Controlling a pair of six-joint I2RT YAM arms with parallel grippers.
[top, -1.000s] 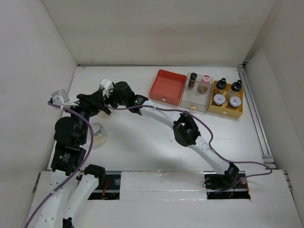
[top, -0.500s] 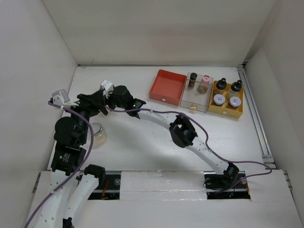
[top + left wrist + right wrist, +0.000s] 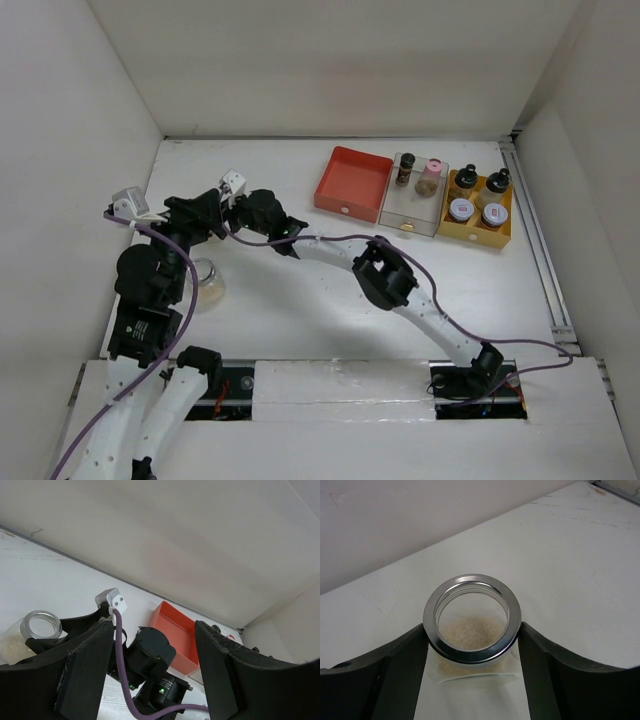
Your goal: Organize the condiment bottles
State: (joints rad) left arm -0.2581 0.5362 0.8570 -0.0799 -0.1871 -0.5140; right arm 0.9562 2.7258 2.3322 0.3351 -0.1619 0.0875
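A clear open jar (image 3: 206, 282) with a silver rim and beige contents stands on the table at the left. In the right wrist view the jar (image 3: 470, 630) sits between the fingers of my right gripper (image 3: 472, 625). The jaws are wide apart and flank it closely on both sides. The jar (image 3: 24, 632) also shows at the left of the left wrist view. My left gripper (image 3: 153, 630) is open and empty and faces the right gripper's body (image 3: 150, 650). Other jars stand in the clear tray (image 3: 412, 215) and the yellow tray (image 3: 478, 232).
An empty red tray (image 3: 352, 180) stands at the back, left of the clear tray. The clear tray holds a black-lidded jar (image 3: 404, 168) and a pink-lidded jar (image 3: 432, 175). The yellow tray holds several jars. Both arms crowd the left of the table, near the left wall.
My right gripper has shifted slightly toward the near side and its elbow has moved left. The open jar and the left arm have not moved.
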